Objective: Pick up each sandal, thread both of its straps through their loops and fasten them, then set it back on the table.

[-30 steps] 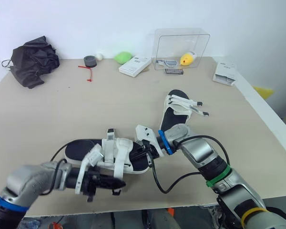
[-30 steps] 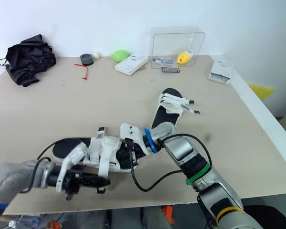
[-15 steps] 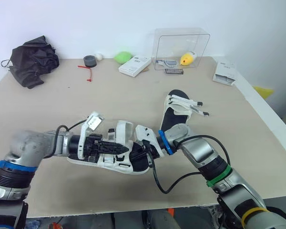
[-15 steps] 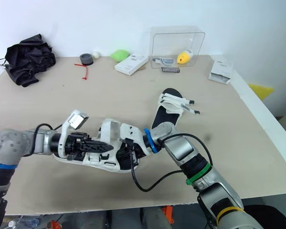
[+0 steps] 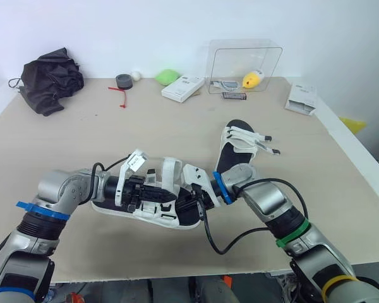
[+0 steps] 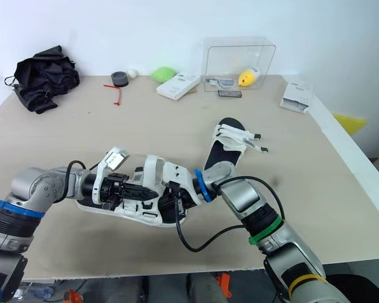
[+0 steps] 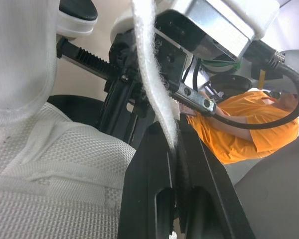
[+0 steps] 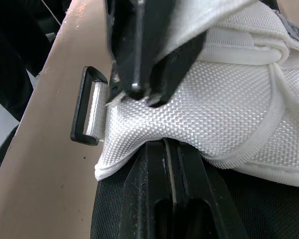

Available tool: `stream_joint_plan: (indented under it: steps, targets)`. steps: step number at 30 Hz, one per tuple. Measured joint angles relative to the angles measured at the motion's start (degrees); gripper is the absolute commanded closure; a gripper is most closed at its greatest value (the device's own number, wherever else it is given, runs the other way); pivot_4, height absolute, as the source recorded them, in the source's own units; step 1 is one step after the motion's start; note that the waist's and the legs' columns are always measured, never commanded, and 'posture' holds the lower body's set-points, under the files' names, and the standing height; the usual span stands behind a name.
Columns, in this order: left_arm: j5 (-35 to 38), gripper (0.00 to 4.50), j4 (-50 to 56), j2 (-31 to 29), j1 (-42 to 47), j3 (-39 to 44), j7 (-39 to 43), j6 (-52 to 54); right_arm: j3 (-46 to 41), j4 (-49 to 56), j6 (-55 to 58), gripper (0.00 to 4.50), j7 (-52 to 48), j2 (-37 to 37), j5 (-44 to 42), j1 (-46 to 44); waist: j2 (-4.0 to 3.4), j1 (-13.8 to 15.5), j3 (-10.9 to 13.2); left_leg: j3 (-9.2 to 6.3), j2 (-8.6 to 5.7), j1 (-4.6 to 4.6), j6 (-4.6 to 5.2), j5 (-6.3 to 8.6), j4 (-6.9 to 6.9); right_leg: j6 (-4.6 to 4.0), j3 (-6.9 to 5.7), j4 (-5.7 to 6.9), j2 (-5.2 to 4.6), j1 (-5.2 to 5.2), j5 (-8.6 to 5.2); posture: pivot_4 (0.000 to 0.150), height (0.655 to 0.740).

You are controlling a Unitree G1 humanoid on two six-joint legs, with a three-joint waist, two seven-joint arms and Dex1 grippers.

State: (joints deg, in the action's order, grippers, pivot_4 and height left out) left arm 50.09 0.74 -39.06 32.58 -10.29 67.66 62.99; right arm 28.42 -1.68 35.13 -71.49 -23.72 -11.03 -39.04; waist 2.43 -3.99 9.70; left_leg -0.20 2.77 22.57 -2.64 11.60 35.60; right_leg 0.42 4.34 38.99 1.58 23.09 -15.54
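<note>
Coarse white woven cloth: sandal strap (image 8: 229, 99). Smooth black plastic: loop (image 8: 78, 107). Matt smooth table (image 5: 82, 139). Glossy clear plastic box (image 5: 240, 53).

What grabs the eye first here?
Both grippers are on the near sandal at the table's front middle: the left gripper pinches its white strap, arched up off the shoe, while the right gripper clamps the white webbing beside it. The second sandal lies farther back to the right, its straps splayed loose.

Both tools meet over the near sandal (image 5: 153, 218) on the bench (image 5: 82, 139): left tool (image 5: 169, 197) at its raised white strap (image 5: 172, 169), right tool (image 5: 191, 201) alongside. Second sandal (image 5: 235, 142) lies behind.
</note>
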Motion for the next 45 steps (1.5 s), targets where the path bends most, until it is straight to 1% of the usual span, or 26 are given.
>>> stream_joint_plan:
  steps: [5,10,20,29,36,38,40,45]
  targets:
    - [-0.1,4.35,2.7,0.4,-1.0,0.1,-0.4,1.3,0.0,0.1,0.0,4.50,0.0,0.0,0.0,0.0,0.00,0.0,0.0,-0.01,0.00,0.01,0.00,0.00,-0.01,0.00,0.00,0.00,0.00,0.00,-0.01,0.150,0.7400]
    - [-0.6,4.35,4.5,2.4,-1.6,1.5,-3.4,2.1,0.0,-0.3,0.0,4.50,-0.1,0.0,0.0,-0.1,0.01,0.0,0.0,-0.02,-0.01,-0.01,0.00,0.00,0.02,0.02,0.00,0.00,-0.02,-0.04,0.00,0.150,0.7400]
    - [-1.3,4.35,6.5,3.0,-2.5,2.5,-4.8,2.1,-0.1,-0.5,0.0,4.50,-0.1,0.0,0.0,-0.2,0.01,0.0,0.0,-0.02,-0.03,-0.01,0.01,-0.01,0.07,0.07,0.01,0.00,-0.04,-0.07,0.03,0.150,0.7400]
    - [2.8,4.35,5.4,5.7,0.9,6.7,-7.7,11.4,-0.1,-0.6,-0.2,4.50,-0.1,0.1,0.0,-0.2,0.02,-0.1,0.0,-0.02,-0.03,0.00,0.01,-0.01,0.11,0.11,0.01,0.00,-0.02,-0.07,0.05,0.150,0.7400]
    - [2.9,4.35,5.5,4.5,0.9,6.7,-7.3,12.8,0.0,-0.6,-0.4,4.50,0.0,0.3,0.0,-0.2,0.02,-0.1,0.0,-0.02,-0.02,0.01,0.01,0.00,0.08,0.09,0.01,0.00,-0.02,-0.04,0.04,0.150,0.7400]
    - [3.2,4.35,5.4,4.5,2.0,6.7,-7.2,13.9,-0.1,-0.6,-0.4,4.50,0.0,0.3,0.0,-0.2,0.05,-0.1,0.0,-0.04,-0.02,0.02,0.01,-0.01,0.08,0.09,0.00,0.00,-0.02,-0.04,0.04,0.150,0.7400]
    - [5.1,4.35,5.5,4.3,3.9,6.9,-6.5,15.0,0.0,-0.6,-0.4,4.50,0.1,0.4,0.0,-0.2,0.05,-0.1,0.0,-0.04,-0.02,0.03,0.01,-0.01,0.09,0.09,0.00,0.00,-0.01,-0.03,0.04,0.150,0.7400]
    - [6.4,4.35,6.8,0.5,5.2,6.7,-3.8,15.6,0.3,-0.5,-0.4,4.50,0.3,0.9,0.0,-0.3,0.04,-0.5,0.0,-0.03,0.01,0.02,0.00,0.00,-0.04,0.04,0.04,0.00,0.05,0.04,0.01,0.150,0.7400]
